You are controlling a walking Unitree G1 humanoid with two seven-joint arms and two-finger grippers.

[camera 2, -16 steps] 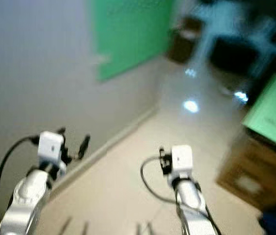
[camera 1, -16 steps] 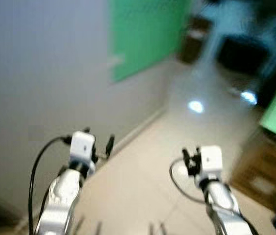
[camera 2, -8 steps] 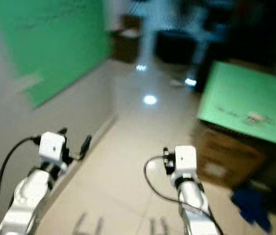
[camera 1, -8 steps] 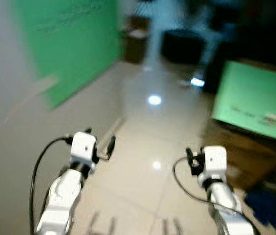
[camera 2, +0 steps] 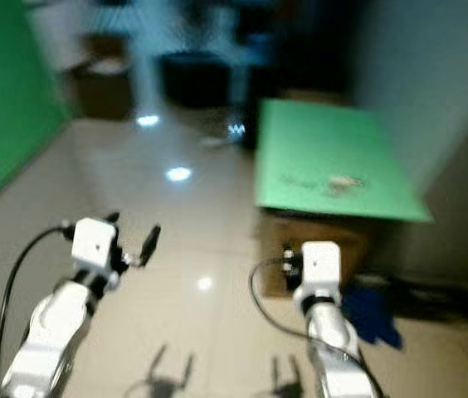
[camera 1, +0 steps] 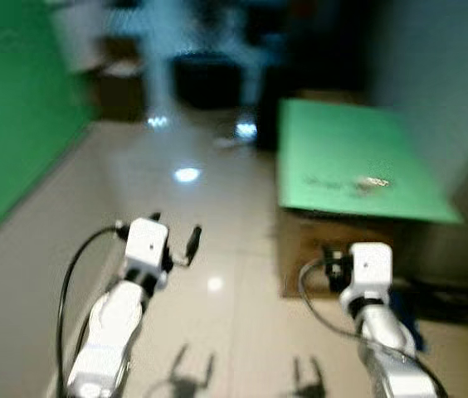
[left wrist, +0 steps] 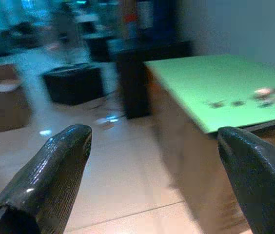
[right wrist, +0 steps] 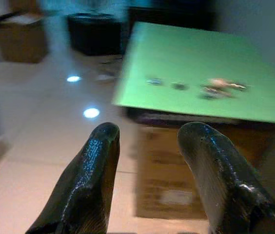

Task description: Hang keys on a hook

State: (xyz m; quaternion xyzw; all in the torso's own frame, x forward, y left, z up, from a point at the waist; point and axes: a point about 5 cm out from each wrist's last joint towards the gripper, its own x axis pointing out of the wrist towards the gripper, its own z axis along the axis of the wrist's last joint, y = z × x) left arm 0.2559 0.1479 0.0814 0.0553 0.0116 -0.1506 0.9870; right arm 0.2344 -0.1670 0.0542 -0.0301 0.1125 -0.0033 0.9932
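Ahead, what may be the keys (right wrist: 224,88) are seen blurred on the green table (camera 1: 333,157). Both the left gripper (left wrist: 152,161) and right gripper (right wrist: 149,146) are held open and empty, short of the table.

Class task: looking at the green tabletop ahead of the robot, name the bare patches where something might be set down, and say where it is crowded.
Green tabletop: the far half and the near right corner look bare. Small blurred items crowd a strip near the front edge, left to middle; too blurred to identify.
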